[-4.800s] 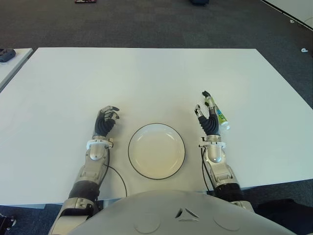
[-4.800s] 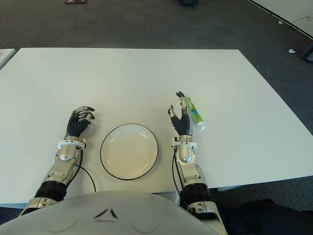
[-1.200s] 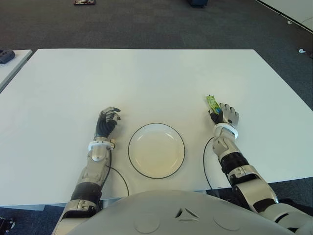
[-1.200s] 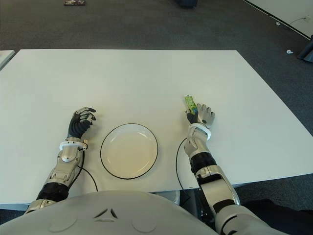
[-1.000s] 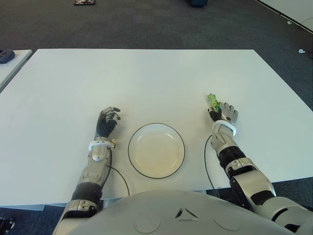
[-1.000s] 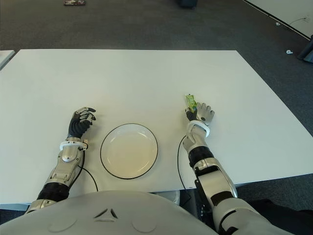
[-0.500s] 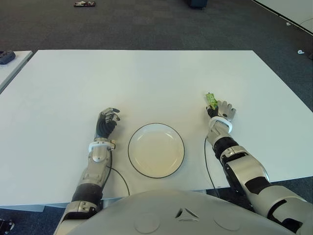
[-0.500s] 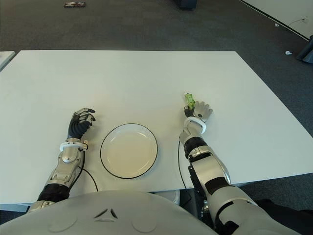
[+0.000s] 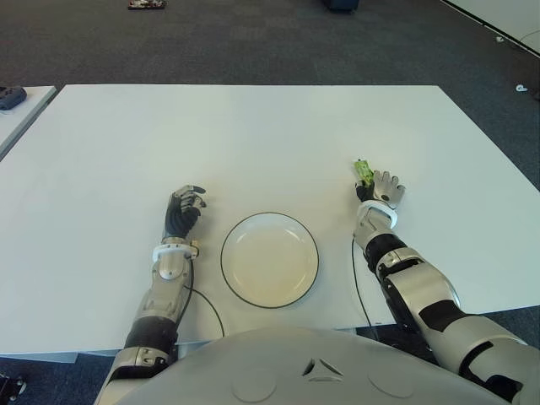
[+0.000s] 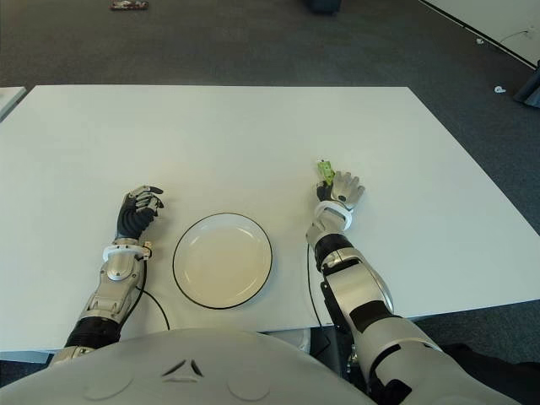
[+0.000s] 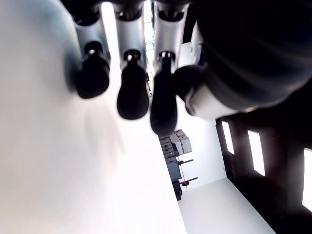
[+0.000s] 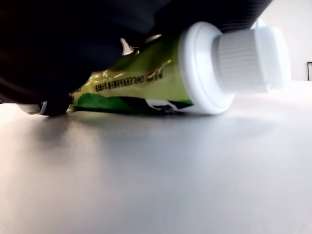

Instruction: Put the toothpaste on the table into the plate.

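Grasping is the step in hand: the right hand (image 9: 381, 191) covers the toothpaste (image 12: 161, 83) on the table (image 9: 253, 143), right of the plate (image 9: 270, 259), whether gripped cannot be told; next, lift it leftward over the plate, while the left hand (image 9: 182, 213) shows curled left of the plate.

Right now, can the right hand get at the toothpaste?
Probably yes. The right hand is already over the toothpaste, which lies flat on the table right of the plate; only the tube's far end shows. The right wrist view shows nothing blocking it, though a firm grip isn't clear.
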